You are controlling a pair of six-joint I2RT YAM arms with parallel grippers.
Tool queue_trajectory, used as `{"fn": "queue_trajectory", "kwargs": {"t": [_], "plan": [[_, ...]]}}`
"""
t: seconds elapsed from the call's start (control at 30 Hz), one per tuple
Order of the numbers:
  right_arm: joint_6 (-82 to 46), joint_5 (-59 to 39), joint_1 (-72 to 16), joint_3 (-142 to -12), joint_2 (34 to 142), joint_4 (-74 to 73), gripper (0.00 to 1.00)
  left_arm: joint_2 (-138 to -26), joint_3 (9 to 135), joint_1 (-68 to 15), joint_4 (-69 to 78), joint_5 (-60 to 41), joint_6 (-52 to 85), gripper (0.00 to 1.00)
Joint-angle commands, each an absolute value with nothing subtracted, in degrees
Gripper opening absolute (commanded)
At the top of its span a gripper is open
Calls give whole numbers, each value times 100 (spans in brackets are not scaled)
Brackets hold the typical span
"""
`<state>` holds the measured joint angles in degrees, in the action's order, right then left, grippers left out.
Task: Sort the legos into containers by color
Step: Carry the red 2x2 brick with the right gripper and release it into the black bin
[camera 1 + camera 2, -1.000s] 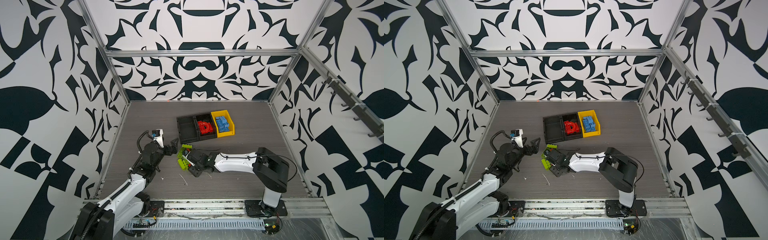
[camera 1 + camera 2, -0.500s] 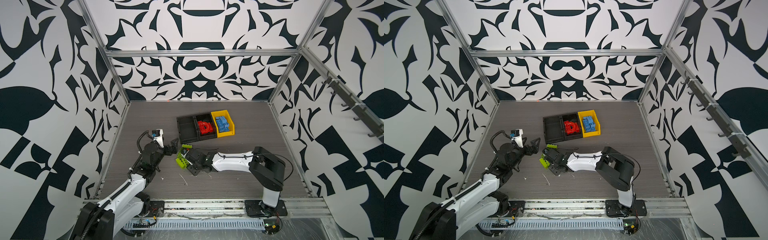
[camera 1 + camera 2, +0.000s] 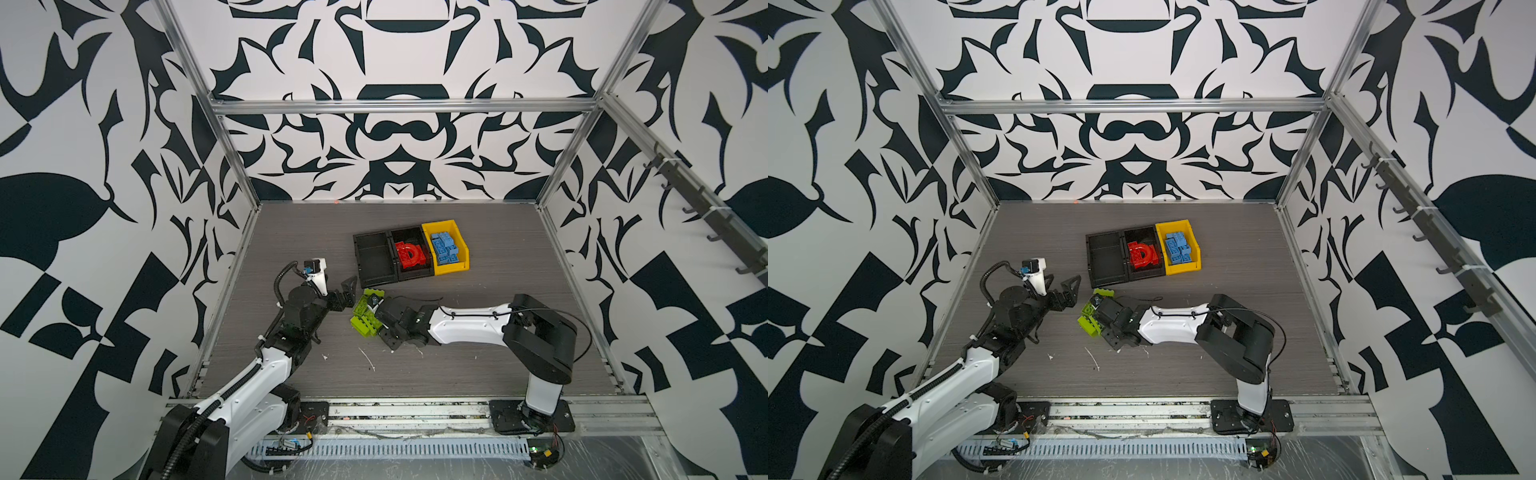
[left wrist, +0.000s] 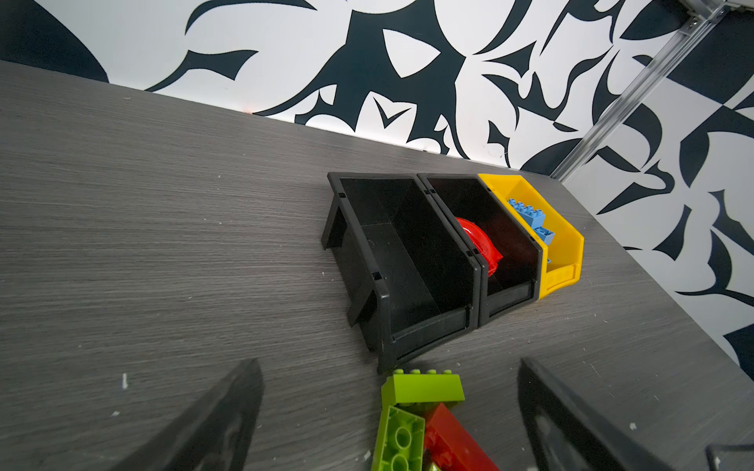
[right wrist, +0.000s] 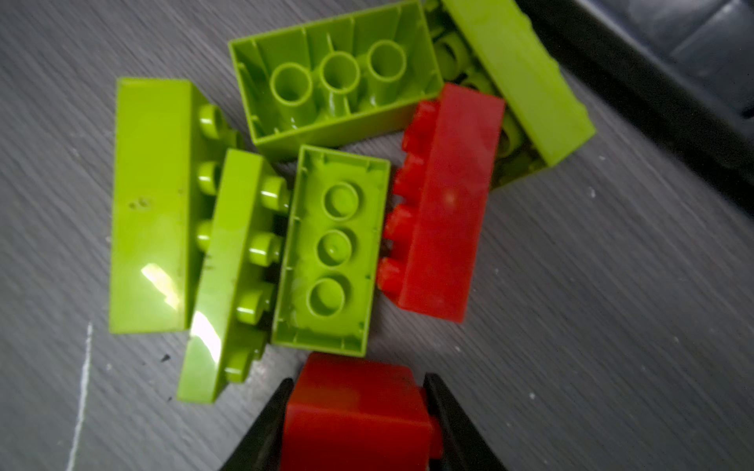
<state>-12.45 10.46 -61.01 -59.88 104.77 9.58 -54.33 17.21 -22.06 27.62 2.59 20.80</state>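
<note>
Presently the right gripper point(image 5: 357, 381) is seen clamped on a red brick point(image 5: 355, 420), with one finger pressed against each of two opposite sides. Whether the brick has left the bench point(image 3: 498, 257) cannot be told. In a top view the grip is made at the 3 o'clock side of a loose pile, in which five green bricks point(image 5: 151, 204) and a second red brick point(image 5: 444, 204) lie touching one another. The pile is found at 6 o'clock of the empty bin point(image 3: 374, 257), just beside its front.

The three bins are set in a row. The empty bin is at the 9 o'clock end. The middle bin point(image 3: 407, 233), holding a red arch point(image 3: 410, 254), is at the centre. The yellow bin point(image 3: 451, 270), holding blue bricks point(image 3: 444, 248), is at the 3 o'clock end. The left gripper point(image 4: 389, 365) is held spread wide and empty at 9 o'clock of the pile.

The step in hand is judged to be the pickup of the red brick, with the middle bin, at 1 o'clock of the pile, as its likely destination. A straight vertical lift is advised, so that the nearest green brick is not dragged along. The front wall of the bin should be cleared with height to spare. Release is best made low over the arch, so that a bounce into a neighbouring bin is avoided. The left gripper should be kept outside the carrying path.
</note>
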Motion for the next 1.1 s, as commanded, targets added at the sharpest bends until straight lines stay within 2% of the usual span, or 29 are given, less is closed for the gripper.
{"fn": "queue_trajectory", "kwargs": {"t": [0.0, 0.3, 0.5, 0.83, 1.07], "plan": [[-1277, 1213, -6018, -5938, 10116, 940, 42, -5353, 1637, -2180, 2765, 290, 2087, 100], [-1013, 688, -5248, -5751, 9184, 1032, 41, -5355, 1637, -2180, 2772, 290, 2105, 100], [-517, 362, -4507, -6275, 8892, 1273, 40, -5388, 1644, -2180, 2791, 272, 2112, 100], [-268, -40, -3501, -7653, 9663, 1476, 40, -5332, 1625, -2180, 2801, 285, 2126, 100], [-271, -71, -3161, -8641, 10489, 1556, 40, -5293, 1611, -2180, 2792, 272, 2129, 100]]}}
